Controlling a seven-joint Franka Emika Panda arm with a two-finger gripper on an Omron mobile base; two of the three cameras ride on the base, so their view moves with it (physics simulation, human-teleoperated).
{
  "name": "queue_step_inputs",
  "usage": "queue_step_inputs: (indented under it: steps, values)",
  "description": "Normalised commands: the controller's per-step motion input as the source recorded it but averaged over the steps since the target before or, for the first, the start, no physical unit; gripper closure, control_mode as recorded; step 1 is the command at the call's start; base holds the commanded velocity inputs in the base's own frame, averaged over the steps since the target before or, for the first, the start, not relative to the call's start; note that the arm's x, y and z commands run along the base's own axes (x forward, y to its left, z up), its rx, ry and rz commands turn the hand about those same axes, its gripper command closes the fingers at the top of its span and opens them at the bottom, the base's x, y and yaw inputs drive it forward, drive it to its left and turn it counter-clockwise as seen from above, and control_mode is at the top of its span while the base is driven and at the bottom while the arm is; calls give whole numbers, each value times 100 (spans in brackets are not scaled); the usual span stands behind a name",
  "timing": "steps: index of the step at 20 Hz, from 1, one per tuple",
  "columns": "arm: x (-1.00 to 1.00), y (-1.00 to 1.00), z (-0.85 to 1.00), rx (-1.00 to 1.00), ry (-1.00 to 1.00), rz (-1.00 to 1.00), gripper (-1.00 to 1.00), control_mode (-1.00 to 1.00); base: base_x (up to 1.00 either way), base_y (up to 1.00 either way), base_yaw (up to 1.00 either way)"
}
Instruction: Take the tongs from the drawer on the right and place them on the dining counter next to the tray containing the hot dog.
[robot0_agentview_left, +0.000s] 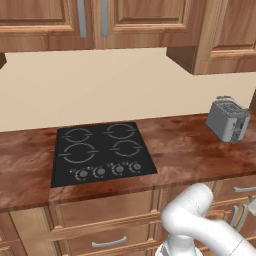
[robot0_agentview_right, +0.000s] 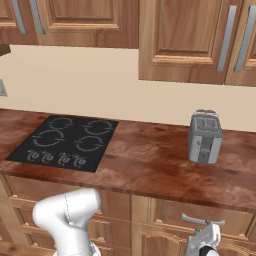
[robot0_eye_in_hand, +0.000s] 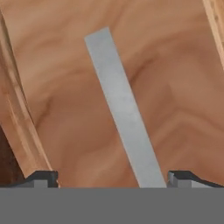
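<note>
The drawer's medium-brown front panel is very close in the hand view, with its silver bar handle running slantwise across it. My gripper is open, its two dark fingertips wide apart, and the handle's lower end passes between them, nearer the right tip. In the right base view the gripper sits low at the right drawer, just below its handle. The drawer is shut. The tongs are hidden, and the dining counter and tray are out of view.
A wood counter carries a black stovetop and a grey toaster at the right. Upper cabinet doors hang above. Another drawer lies below the stovetop. My white arm reaches low to the right.
</note>
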Motion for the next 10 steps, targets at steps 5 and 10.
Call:
queue_step_inputs:
  steps: [5,10]
  values:
    - [43,0,-26,0,-11,2,-100,-100,0,0,0]
    - [36,-3,-44,0,-9,5,-100,-100,0,0,0]
